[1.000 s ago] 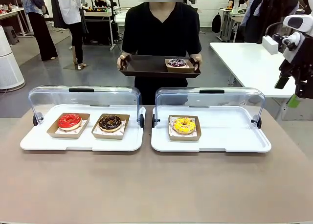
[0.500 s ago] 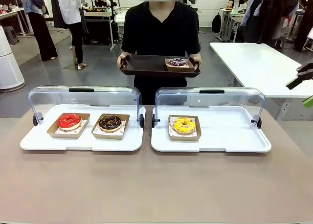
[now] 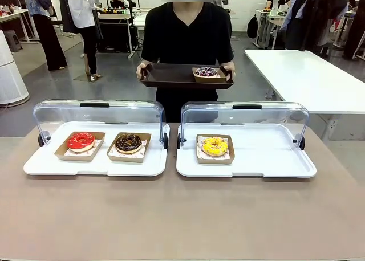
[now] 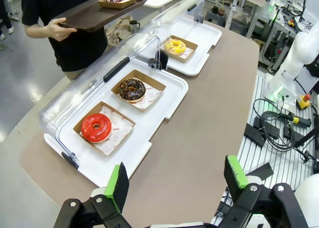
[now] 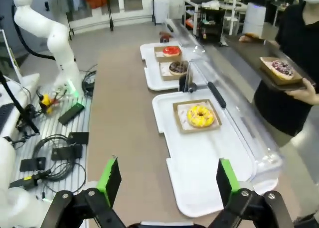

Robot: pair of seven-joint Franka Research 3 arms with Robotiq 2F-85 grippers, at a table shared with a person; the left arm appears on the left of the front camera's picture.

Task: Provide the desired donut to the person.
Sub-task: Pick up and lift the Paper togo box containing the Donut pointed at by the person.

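Bare table (image 4: 199, 118) lies free under the left pincer (image 4: 177, 177), the white tray (image 5: 199, 178) rim under the right pincer (image 5: 167, 177) — both gape empty — and far ahead the person (image 3: 185, 39) holds a brown tray (image 3: 168, 77) carrying the sprinkled donut (image 3: 206, 72) at its edge.

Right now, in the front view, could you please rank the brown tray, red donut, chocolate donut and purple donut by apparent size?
The brown tray
then red donut and chocolate donut, which look alike
smallest, purple donut, though it sits farther from the camera
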